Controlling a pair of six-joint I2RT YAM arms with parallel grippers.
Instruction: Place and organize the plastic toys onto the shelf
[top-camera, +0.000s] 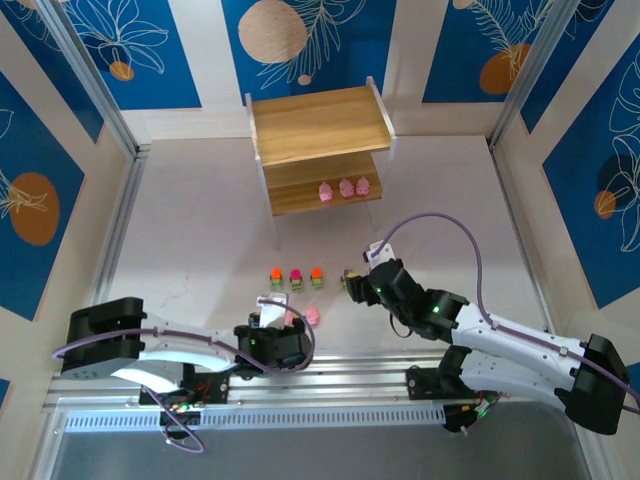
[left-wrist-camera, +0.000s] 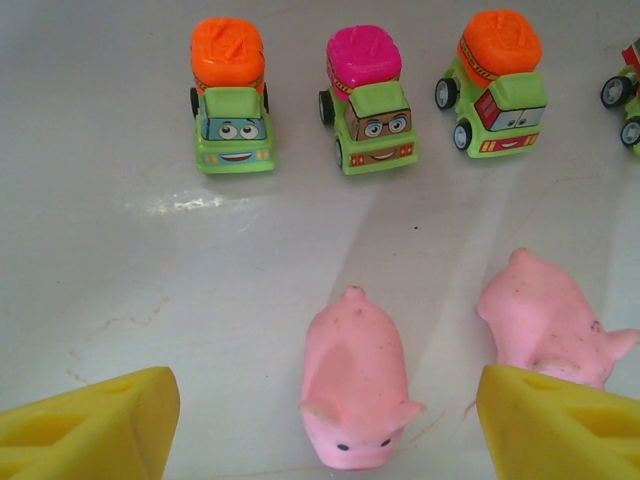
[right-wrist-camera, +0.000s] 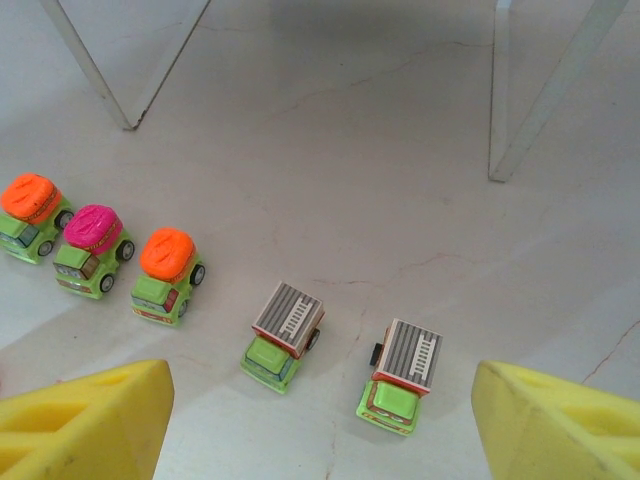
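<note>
- Jaws of the left gripper (left-wrist-camera: 325, 430) stand spread wide, holding nothing. In the left wrist view its yellow pads (left-wrist-camera: 90, 425) sit at the two lower corners of the frame.
- Between those pads, at lower centre, a pink pig (left-wrist-camera: 355, 390) lies on the table (left-wrist-camera: 120, 260), snout toward the camera. A second pink pig (left-wrist-camera: 545, 320) lies to its right, just above the right pad.
- Along the top of that frame three green trucks stand in a row: orange-topped truck (left-wrist-camera: 230, 95), magenta-topped truck (left-wrist-camera: 368, 100) and second orange-topped truck (left-wrist-camera: 497, 85).
- In the overhead view the shelf (top-camera: 320, 125) stands at upper centre. Its top tier is bare wood, and its lower tier holds three pink toys (top-camera: 346, 188) side by side toward the right end.
- Jaws of the right gripper (right-wrist-camera: 320, 430) are likewise spread and pinch nothing.
- In the right wrist view two grey-topped trucks (right-wrist-camera: 285, 335) stand side by side at lower centre, above the gap between the pads. The three coloured-top trucks run up toward the left edge.
- White shelf legs (right-wrist-camera: 540, 100) show along the top of that frame, well apart from the trucks.
</note>
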